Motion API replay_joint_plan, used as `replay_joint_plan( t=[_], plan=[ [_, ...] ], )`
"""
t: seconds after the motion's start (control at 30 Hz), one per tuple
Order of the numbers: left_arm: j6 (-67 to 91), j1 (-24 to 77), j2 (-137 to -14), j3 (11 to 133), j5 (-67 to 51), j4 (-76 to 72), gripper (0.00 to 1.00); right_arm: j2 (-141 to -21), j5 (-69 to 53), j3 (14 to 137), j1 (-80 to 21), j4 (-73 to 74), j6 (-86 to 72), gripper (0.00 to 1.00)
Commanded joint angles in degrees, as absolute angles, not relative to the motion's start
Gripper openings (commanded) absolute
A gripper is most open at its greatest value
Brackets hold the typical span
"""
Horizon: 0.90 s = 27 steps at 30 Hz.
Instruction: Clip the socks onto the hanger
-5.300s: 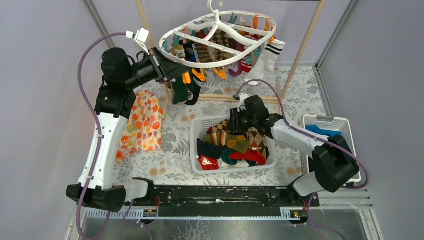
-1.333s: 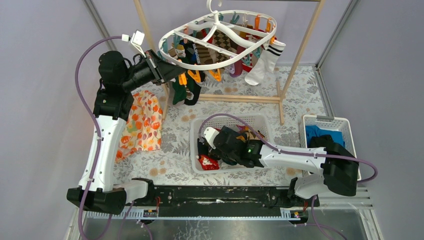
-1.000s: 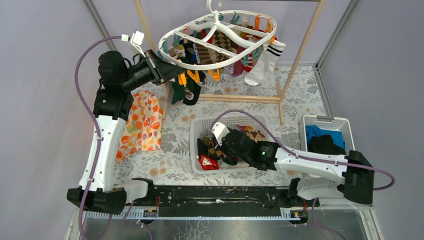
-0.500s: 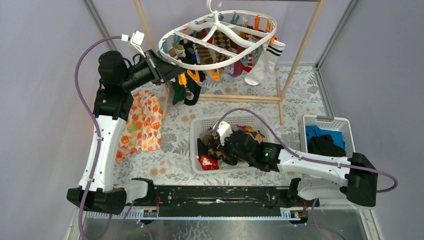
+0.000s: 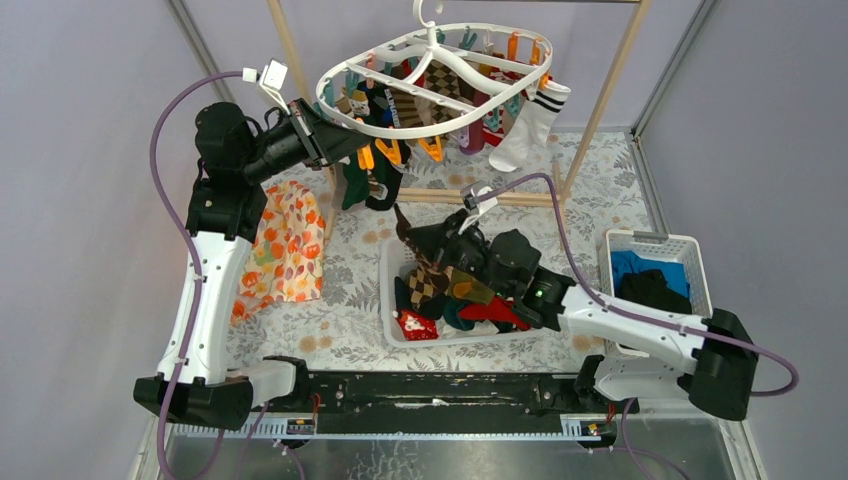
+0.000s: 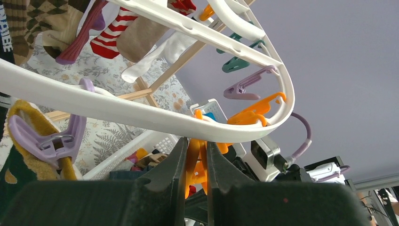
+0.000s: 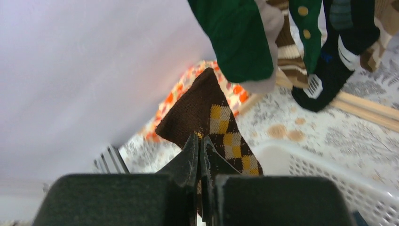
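The white oval hanger (image 5: 433,42) hangs at the back, with several socks (image 5: 365,185) clipped under it, among them a white striped one (image 5: 525,130). My left gripper (image 5: 345,140) reaches under the hanger's near left rim (image 6: 141,115). In the left wrist view it (image 6: 196,141) is shut on an orange clip (image 6: 196,160). My right gripper (image 5: 410,232) is raised over the back left corner of the white basket (image 5: 385,290). It (image 7: 200,139) is shut on a brown argyle sock (image 7: 221,127), which dangles towards the loose socks (image 5: 480,300) in the basket.
An orange floral cloth (image 5: 285,245) lies on the left of the table. A second white basket (image 5: 700,260) at the right holds blue and black clothes. The pale wooden rack (image 5: 600,100) carries the hanger, and its base bar (image 5: 500,197) lies behind the basket.
My right gripper has risen out of the basket towards the back left, drawing the brown argyle sock up with it. The left gripper has stayed on the orange clip.
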<state>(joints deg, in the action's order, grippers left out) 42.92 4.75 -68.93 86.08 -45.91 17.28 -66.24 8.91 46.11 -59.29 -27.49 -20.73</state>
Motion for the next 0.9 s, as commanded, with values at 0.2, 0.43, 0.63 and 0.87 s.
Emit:
replay_joint_plan(
  t=[0.2, 0.43, 0.63, 0.87],
  plan=[
    [42.4, 4.3, -66.9, 84.0, -46.8, 13.7, 0.06, -77.2, 21.7, 57.8, -59.3, -43.8, -29.2, 0.00],
    [41.5, 4.4, -66.5, 83.7, -45.7, 13.6, 0.06, -81.5, 27.9, 63.7, -61.7, -42.7, -27.3, 0.00],
    [41.2, 4.4, -66.3, 83.0, -45.6, 13.6, 0.06, -84.2, 32.2, 68.8, -63.0, -40.7, -25.5, 0.00],
    [41.1, 4.4, -66.4, 83.3, -45.2, 13.6, 0.06, -86.4, 31.9, 71.6, -63.3, -40.2, -25.6, 0.00]
  ],
)
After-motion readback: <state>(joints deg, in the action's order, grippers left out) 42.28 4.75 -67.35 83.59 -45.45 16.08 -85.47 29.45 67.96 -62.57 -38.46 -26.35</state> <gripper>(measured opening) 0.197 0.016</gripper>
